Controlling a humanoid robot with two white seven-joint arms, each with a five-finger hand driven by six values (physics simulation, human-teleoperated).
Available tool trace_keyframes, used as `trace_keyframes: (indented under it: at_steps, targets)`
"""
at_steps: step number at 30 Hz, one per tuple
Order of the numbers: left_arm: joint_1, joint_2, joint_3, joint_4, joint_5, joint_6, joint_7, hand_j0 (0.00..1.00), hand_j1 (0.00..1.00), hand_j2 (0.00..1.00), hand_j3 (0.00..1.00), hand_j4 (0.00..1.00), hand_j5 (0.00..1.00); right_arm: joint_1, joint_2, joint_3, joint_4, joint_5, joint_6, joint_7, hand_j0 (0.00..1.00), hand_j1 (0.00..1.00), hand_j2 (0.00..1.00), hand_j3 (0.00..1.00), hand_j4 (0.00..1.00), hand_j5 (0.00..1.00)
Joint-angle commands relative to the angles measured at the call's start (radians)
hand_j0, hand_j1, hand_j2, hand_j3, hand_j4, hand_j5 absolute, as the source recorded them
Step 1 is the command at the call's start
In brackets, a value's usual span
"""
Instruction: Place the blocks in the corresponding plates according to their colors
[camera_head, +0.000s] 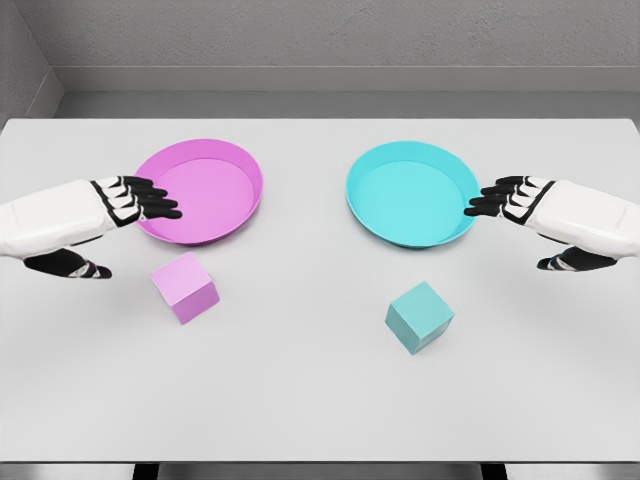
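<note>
A pink block (185, 287) lies on the white table in front of the pink plate (238, 168). A teal block (419, 316) lies in front of the teal plate (380, 195). Both plates hold nothing. My left hand (135, 215) hovers at the pink plate's left rim, fingers stretched out and holding nothing, up and to the left of the pink block. My right hand (510, 215) mirrors it at the teal plate's right rim, fingers extended and holding nothing, up and to the right of the teal block.
The white table (320, 400) spreads wide, with its front edge at the bottom of the view. A grey wall stands behind the table's far edge.
</note>
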Motion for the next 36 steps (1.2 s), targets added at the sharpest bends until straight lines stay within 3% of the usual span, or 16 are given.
trace_keyframes:
  at_steps: [1,5,8,12,13,16,18,23,29,36]
  targets:
    - [0.000,-0.001,-0.004,0.000,0.007,0.001,0.000,1.00,1.00,1.00,1.00,1.00,1.00,0.000,-0.002,0.002,0.000,-0.007,0.002,0.000,1.00,1.00,1.00,1.00,1.00,1.00]
    - [-0.009,-0.007,-0.018,0.000,0.002,0.001,-0.001,1.00,1.00,1.00,1.00,1.00,1.00,-0.006,-0.002,0.002,0.000,-0.007,0.002,0.000,1.00,1.00,1.00,1.00,1.00,1.00]
    - [-0.118,-0.045,-0.159,0.000,-0.026,0.001,-0.004,1.00,1.00,1.00,1.00,1.00,1.00,-0.008,-0.001,0.002,0.000,-0.005,0.002,0.000,1.00,1.00,1.00,1.00,1.00,1.00]
    - [-0.123,-0.067,-0.213,0.000,-0.079,0.001,-0.004,1.00,1.00,1.00,1.00,1.00,1.00,0.000,0.015,0.047,0.000,0.007,0.002,0.007,1.00,1.00,1.00,1.00,1.00,1.00]
    - [-0.123,-0.068,-0.224,0.000,-0.099,0.001,-0.004,1.00,1.00,1.00,1.00,1.00,1.00,-0.002,0.054,0.070,0.000,0.030,0.002,0.023,1.00,1.00,1.00,1.00,1.00,1.00]
    - [-0.123,-0.068,-0.228,0.000,-0.145,0.001,-0.004,1.00,1.00,1.00,1.00,1.00,1.00,-0.049,0.097,0.159,-0.002,0.075,0.002,0.033,1.00,1.00,1.00,1.00,1.00,1.00]
    - [-0.126,-0.068,-0.227,0.001,-0.145,0.001,-0.004,1.00,1.00,1.00,1.00,1.00,1.00,-0.058,0.111,0.171,-0.002,0.076,0.002,0.033,1.00,1.00,1.00,1.00,1.00,1.00]
    - [-0.140,-0.070,-0.227,0.003,-0.150,0.001,-0.003,1.00,1.00,1.00,1.00,1.00,1.00,-0.061,0.111,0.203,-0.002,0.087,0.002,0.061,1.00,1.00,1.00,1.00,1.00,1.00]
    - [-0.138,-0.105,-0.236,0.003,-0.224,0.001,-0.003,1.00,1.00,1.00,1.00,1.00,1.00,-0.081,0.107,0.240,-0.002,0.119,0.002,0.096,0.99,0.99,0.99,0.99,0.99,0.99]
    - [-0.138,-0.136,-0.256,0.003,-0.274,0.041,-0.003,1.00,1.00,1.00,1.00,1.00,1.00,-0.170,0.107,0.352,-0.002,0.119,0.002,0.095,0.99,0.99,0.99,0.99,0.99,0.99]
